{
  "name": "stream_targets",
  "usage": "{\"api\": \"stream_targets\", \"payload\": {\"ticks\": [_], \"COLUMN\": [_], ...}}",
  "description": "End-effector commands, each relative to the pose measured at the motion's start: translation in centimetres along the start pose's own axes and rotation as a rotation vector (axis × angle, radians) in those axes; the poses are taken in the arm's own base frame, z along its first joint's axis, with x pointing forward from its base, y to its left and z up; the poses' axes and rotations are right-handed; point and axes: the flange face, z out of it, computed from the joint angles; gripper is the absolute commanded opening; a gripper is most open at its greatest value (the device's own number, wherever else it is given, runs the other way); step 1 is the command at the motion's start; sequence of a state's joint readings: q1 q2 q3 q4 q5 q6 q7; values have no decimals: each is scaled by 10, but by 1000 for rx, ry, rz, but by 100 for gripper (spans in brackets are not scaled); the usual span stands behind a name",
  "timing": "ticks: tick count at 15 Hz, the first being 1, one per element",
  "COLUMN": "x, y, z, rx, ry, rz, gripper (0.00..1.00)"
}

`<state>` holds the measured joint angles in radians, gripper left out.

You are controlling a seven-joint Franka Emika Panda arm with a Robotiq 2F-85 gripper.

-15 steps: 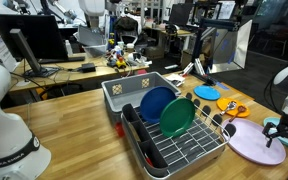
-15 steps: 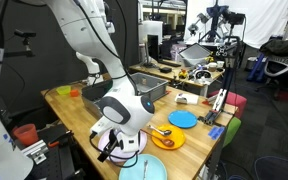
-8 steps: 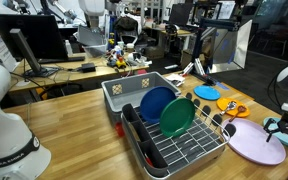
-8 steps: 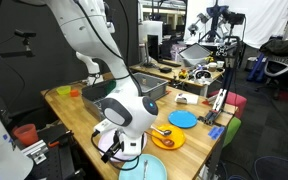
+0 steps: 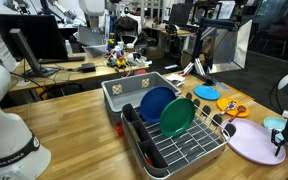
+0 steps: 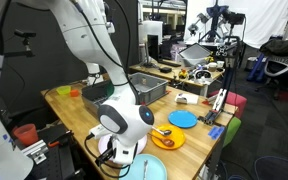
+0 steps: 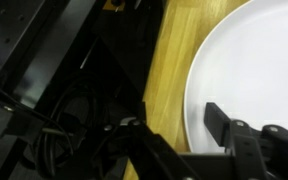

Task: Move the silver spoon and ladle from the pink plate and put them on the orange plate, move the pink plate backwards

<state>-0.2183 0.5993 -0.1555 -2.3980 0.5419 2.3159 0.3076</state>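
Observation:
The pink plate [image 5: 252, 142] lies on the wooden table to the right of the dish rack. In the wrist view it looks near-white [image 7: 259, 60]. My gripper [image 7: 174, 125] is open and straddles the plate's rim, with one finger over the plate and the other over the table's edge. It also shows in an exterior view [image 5: 277, 137]. The orange plate [image 5: 230, 106] sits behind the pink plate and also shows in an exterior view [image 6: 168, 138]. A silver and a brown utensil lie on it [image 6: 164, 131]; spoon and ladle are too small to tell apart. Nothing lies on the pink plate.
A silver-grey dish rack [image 5: 184, 150] holds a blue plate [image 5: 154, 102] and a green plate [image 5: 176, 117]. A grey bin [image 5: 124, 92] stands behind it. A small blue plate [image 5: 206, 92] lies beyond the orange one. A light-blue plate [image 6: 144, 169] sits near the table's corner. Dark cables hang beyond the table's edge [image 7: 64, 130].
My arm has shifted a little at the pink plate's outer edge and the wrist has turned. The plates and utensils have not moved.

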Motion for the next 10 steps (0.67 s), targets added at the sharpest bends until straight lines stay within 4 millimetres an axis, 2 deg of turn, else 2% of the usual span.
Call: {"api": "stream_targets", "payload": {"ticks": [1, 2, 5, 7, 10], "x": [2, 2, 1, 1, -3], "y": [2, 2, 2, 3, -2], "z": [1, 1, 1, 3, -5], "rx": [12, 14, 13, 15, 29], "ry": [-15, -16, -18, -19, -26], "rz": [28, 29, 27, 21, 2], "gripper": [39, 37, 14, 2, 1]}}
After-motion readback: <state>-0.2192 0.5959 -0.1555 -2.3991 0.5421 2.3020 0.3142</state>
